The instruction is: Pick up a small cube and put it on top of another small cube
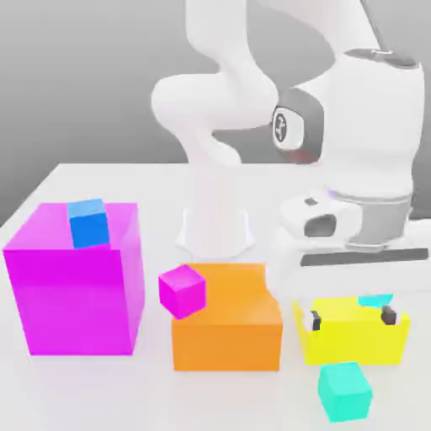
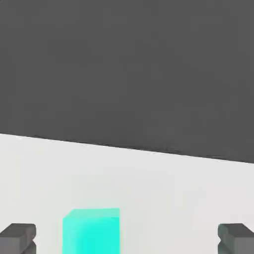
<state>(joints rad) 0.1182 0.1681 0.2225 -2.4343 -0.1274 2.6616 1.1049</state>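
The small teal-green cube lies on the white table, in front of a yellow box, at the exterior view's lower right. The small magenta cube rests tilted on the near left corner of an orange box. My gripper hangs open in front of the yellow box, just above and behind the teal cube, its dark fingertips wide apart. In the hand view the teal cube sits on the table between the two fingertips of the gripper, touching neither.
A large magenta box at the exterior view's left carries a small blue cube. The orange box is in the middle, the yellow box at the right with a paler cyan cube on its top. The arm's base stands behind.
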